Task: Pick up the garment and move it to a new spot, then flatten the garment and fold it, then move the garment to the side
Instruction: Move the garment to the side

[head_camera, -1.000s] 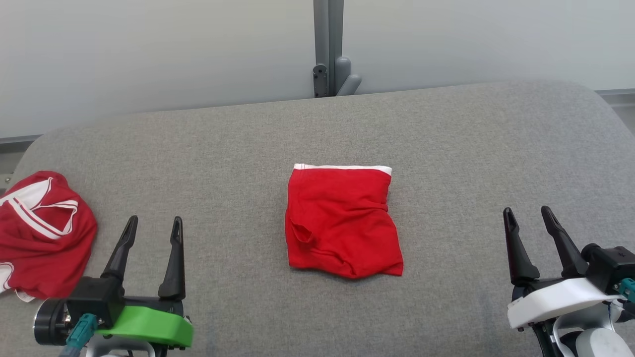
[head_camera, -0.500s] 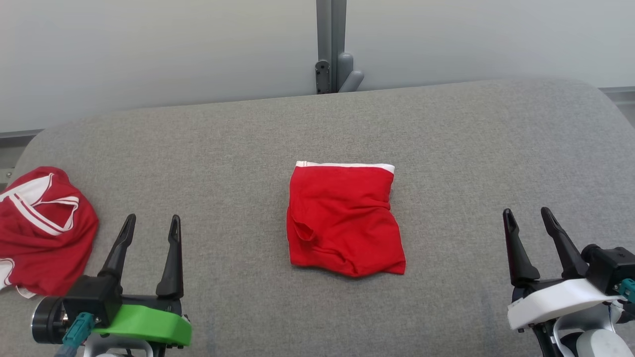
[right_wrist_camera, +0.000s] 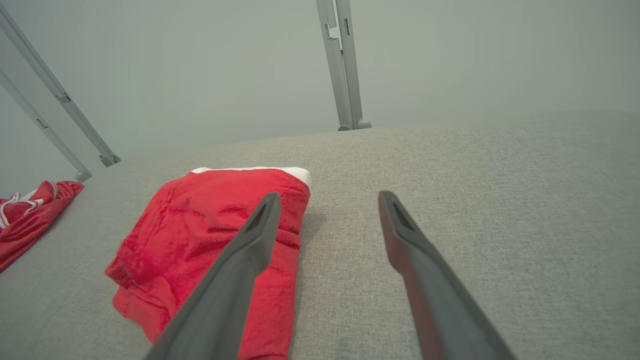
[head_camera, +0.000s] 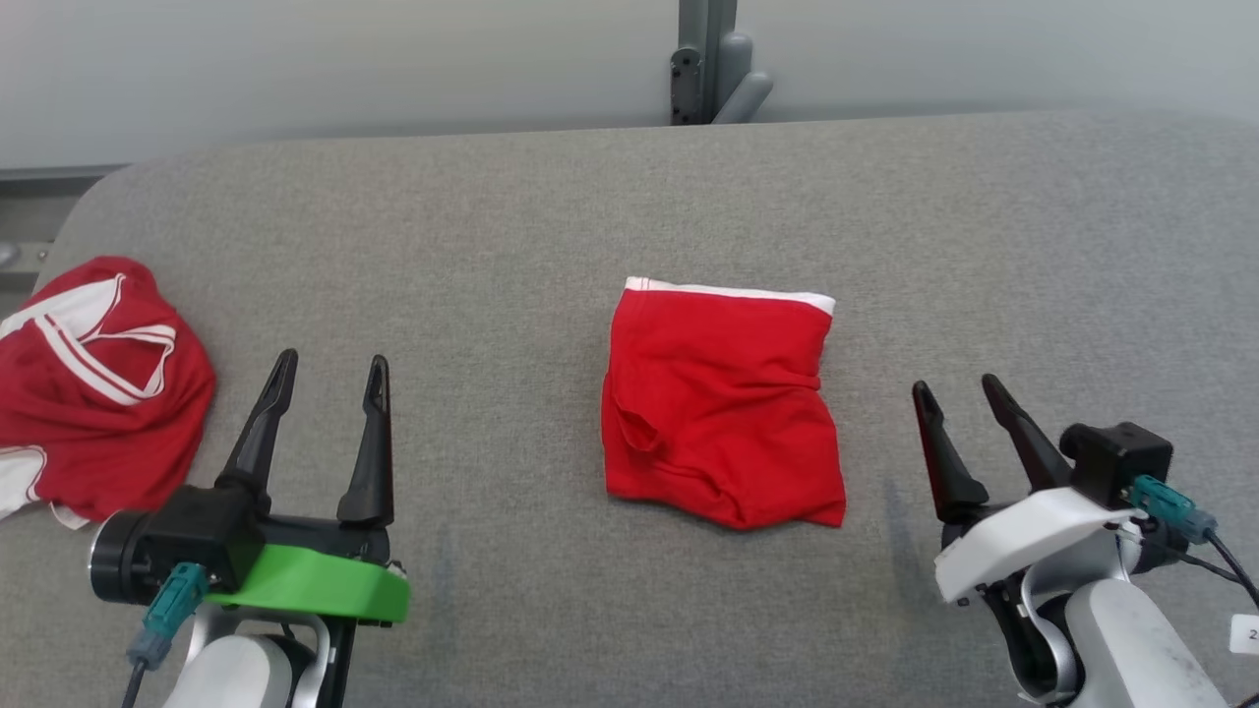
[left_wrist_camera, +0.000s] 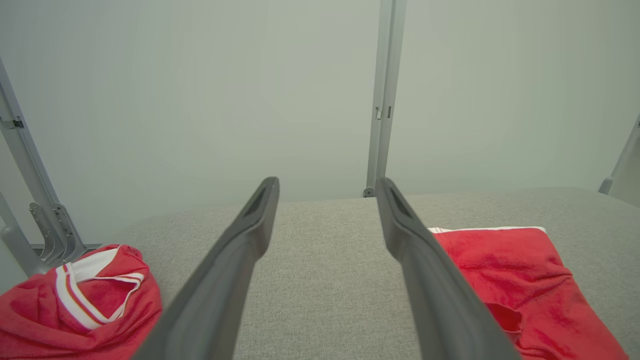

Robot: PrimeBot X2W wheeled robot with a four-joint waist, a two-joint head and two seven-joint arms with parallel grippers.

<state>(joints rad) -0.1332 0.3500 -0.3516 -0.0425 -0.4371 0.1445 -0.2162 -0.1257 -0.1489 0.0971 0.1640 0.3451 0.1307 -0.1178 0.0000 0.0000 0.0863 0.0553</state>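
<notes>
The garment (head_camera: 723, 408) is red with a white band along its far edge and lies folded in a rough square at the middle of the grey cloth-covered table (head_camera: 590, 197). My left gripper (head_camera: 332, 360) hovers open to its left, well apart from it. My right gripper (head_camera: 954, 384) stands open just right of the garment's near right corner, touching nothing. In the left wrist view the open left gripper (left_wrist_camera: 327, 182) has the garment (left_wrist_camera: 520, 280) off to its right. In the right wrist view the right gripper (right_wrist_camera: 328, 196) is open, with the garment (right_wrist_camera: 200, 235) behind its left finger.
A second red garment with white stripes (head_camera: 89, 383) lies crumpled at the table's left edge, also in the left wrist view (left_wrist_camera: 75, 310) and the right wrist view (right_wrist_camera: 25, 215). A grey post with a bracket (head_camera: 708, 59) stands behind the far edge, against a pale wall.
The head camera has shifted, so the whole picture slid right and up. My right gripper has come left, closer to the garment. Both grippers stay open and the garment lies as before.
</notes>
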